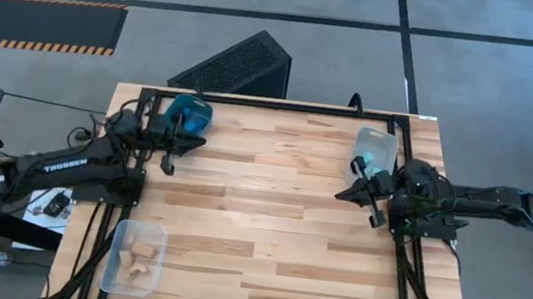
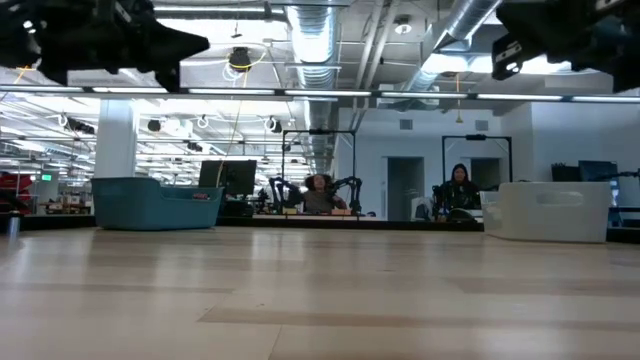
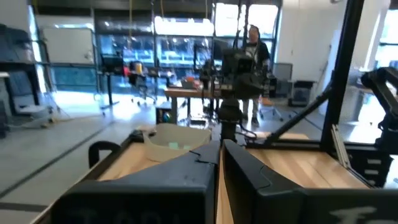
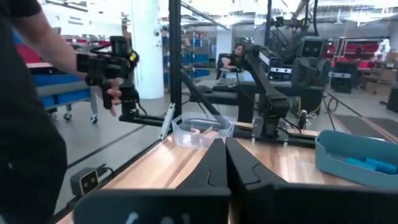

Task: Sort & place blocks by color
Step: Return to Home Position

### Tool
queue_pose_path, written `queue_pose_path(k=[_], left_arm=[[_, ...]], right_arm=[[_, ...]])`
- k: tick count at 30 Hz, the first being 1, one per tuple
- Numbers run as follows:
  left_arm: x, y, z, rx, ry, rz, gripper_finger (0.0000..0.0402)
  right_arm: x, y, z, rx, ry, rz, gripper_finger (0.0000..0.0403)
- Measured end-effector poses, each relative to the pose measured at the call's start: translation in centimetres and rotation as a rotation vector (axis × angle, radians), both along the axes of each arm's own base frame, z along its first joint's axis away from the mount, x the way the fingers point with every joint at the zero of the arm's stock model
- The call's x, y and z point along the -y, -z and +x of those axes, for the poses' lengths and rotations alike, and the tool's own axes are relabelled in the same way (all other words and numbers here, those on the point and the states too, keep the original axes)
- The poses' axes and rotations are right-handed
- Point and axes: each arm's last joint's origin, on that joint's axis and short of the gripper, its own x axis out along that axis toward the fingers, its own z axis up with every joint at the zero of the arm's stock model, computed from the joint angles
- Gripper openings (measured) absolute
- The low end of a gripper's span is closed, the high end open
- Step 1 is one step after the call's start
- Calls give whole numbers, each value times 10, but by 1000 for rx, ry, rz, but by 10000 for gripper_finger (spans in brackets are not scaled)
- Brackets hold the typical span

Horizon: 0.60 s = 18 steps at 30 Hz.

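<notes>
High view — plank table, tan blocks in clear bin, grey floor.

Cannot count the blue blocks in the teal bin at eleven o'clock, nor the tan blocks at seven o'clock: too small from above.

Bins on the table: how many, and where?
3. In the high view: teal bin at the table's top-left corner, right clear bin near the top-right corner, lower-left clear bin at the left edge, holding tan blocks. None looks hidden.
</notes>
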Motion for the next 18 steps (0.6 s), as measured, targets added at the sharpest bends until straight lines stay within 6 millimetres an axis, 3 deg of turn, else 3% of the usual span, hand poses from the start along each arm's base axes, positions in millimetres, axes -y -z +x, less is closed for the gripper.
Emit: queue_pose_path(k=[11, 18], left_arm=[[14, 32, -28, 107, -100, 17, 9], [20, 42, -36, 136, -79, 14, 9]], right_arm=[[14, 25, -14, -34, 24, 44, 2], [9, 38, -25, 26, 0, 89, 2]])
